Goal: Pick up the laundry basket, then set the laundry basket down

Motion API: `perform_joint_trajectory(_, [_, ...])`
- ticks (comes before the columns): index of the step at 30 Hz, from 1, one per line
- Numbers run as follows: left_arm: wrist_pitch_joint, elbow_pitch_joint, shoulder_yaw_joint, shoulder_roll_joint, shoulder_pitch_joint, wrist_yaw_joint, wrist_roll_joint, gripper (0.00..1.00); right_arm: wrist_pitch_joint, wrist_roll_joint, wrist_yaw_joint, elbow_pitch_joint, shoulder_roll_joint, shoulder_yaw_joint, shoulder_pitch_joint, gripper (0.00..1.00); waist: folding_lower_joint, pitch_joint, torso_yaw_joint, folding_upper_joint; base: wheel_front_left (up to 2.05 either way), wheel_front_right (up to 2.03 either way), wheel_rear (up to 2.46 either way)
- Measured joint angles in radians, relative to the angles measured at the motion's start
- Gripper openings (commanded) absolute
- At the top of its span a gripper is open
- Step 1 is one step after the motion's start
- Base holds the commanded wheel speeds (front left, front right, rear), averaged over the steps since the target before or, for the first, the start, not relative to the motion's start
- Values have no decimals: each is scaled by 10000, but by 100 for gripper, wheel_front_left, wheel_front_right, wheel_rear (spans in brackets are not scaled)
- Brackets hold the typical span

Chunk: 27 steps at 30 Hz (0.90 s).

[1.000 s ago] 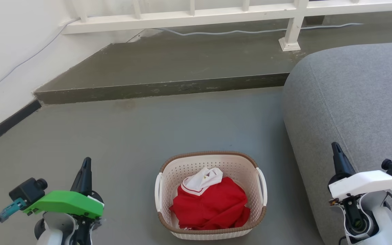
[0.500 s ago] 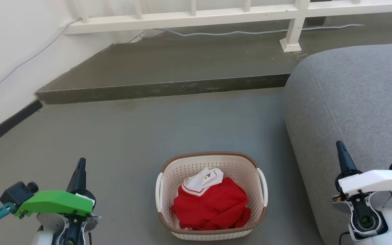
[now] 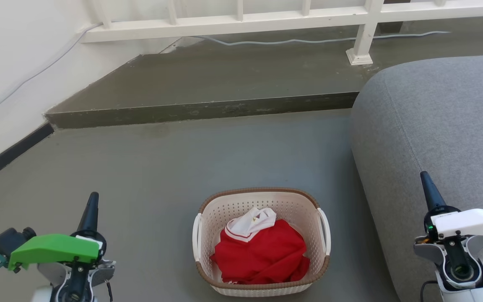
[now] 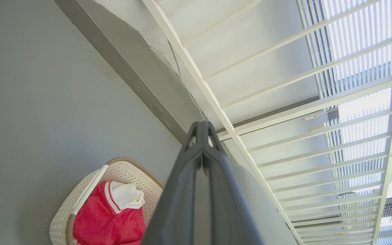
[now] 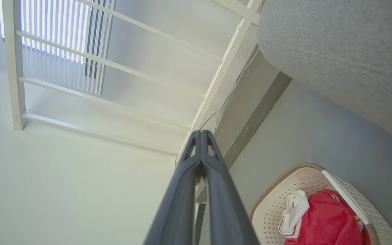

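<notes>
Up high, the left gripper (image 3: 91, 209) points nearly level with its two dark fingers pressed together on nothing, and the right gripper (image 3: 429, 191) is the same, closed and empty. Both are well apart from the laundry basket (image 3: 262, 190), which sits on the grey floor (image 3: 162, 167) between them. It is a small cream tub with rounded corners, perforated walls, a brown woven-look rim and a white handle (image 3: 324, 230) on each side. Inside lies a crumpled red garment (image 3: 262, 256) with a white collar (image 3: 252, 220) on top.

From the left wrist view, the closed left fingers (image 4: 182, 190) cover part of the basket's rim, and the basket wall (image 4: 63, 217) shows beside them. That view also takes in slatted blinds (image 4: 359, 41) behind the white railing (image 3: 241, 19). The right wrist view catches the basket (image 5: 277, 204) at its lower right, under a grey sofa (image 5: 335, 44).

The sofa stands near the basket on the robot's right. Beyond the basket a raised step (image 3: 199, 111) crosses the floor, and a pale cable (image 3: 308, 40) trails along it by the railing.
</notes>
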<state>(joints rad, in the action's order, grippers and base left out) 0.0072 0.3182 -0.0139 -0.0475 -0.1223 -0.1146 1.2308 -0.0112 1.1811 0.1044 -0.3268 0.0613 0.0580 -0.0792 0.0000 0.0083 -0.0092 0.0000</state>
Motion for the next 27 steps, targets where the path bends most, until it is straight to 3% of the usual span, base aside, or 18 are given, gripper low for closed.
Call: perform_joint_trajectory(27, [867,-291,802,59,136,-46,2840,0,-859,3248,98,290,-190,683,3,0,0,-47,74,0,0,0,0])
